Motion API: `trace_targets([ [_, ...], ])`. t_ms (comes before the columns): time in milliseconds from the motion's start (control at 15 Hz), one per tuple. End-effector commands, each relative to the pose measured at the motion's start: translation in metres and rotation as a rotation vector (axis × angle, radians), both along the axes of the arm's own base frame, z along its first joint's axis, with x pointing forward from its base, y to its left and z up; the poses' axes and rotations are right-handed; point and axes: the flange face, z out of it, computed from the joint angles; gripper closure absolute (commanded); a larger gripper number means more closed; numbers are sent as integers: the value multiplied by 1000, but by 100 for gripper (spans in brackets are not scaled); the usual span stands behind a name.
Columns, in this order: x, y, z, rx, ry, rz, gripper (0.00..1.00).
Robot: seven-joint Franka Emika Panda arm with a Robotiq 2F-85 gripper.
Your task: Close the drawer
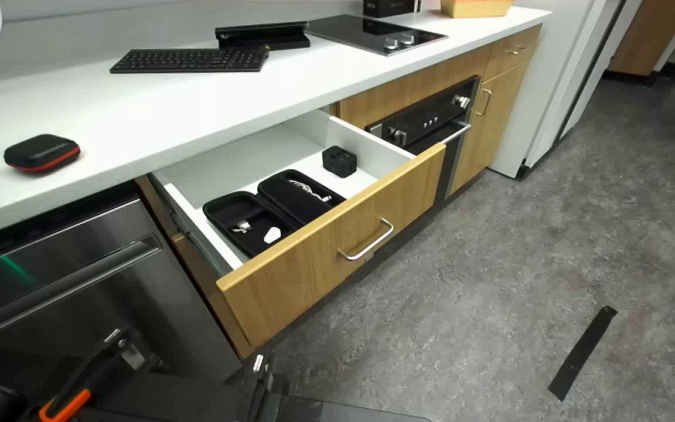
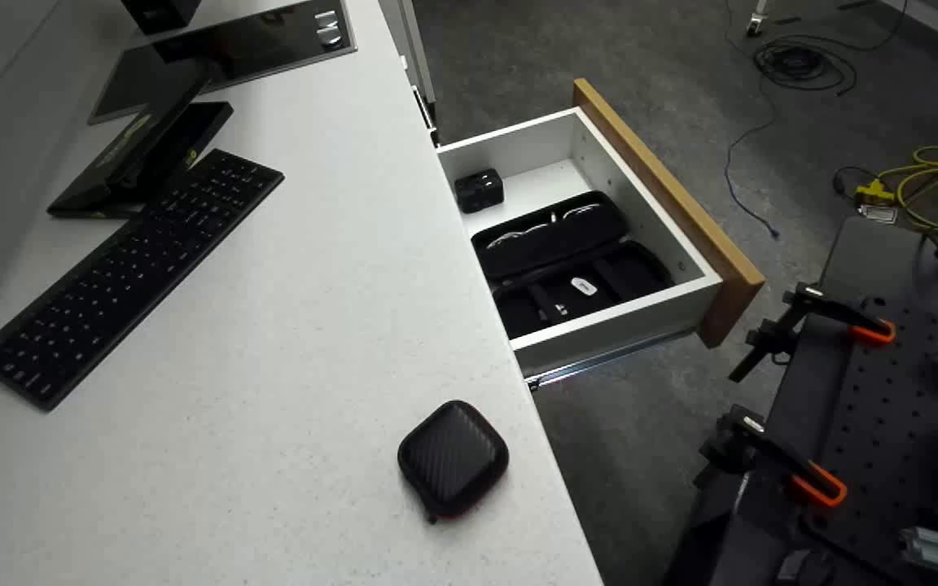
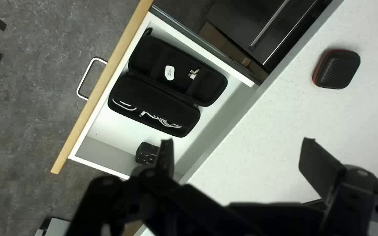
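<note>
While the black angular gripper has its fingers apart, the wide light-wood-fronted drawer should roll smoothly, pushed just above its slim silver bar handle.

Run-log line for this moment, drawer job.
drawer: open; inside: open black case, black cube; claw: open, holding nothing; status: closing not done

Keyboard, red-trimmed case on counter
</note>
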Motion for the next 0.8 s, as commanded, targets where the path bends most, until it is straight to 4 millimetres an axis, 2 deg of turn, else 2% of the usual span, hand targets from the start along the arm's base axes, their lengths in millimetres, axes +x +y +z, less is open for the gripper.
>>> trace_targets([
  [0, 0, 0, 0, 0, 1, 0, 0],
  [200, 1, 1, 0, -8, -4, 6, 0],
  [267, 7, 0, -6, -23, -6, -12, 0],
  [400, 21, -16, -24, -44, 24, -56, 0],
  [733, 51, -105, -112, -106, 140, -265, 0],
])
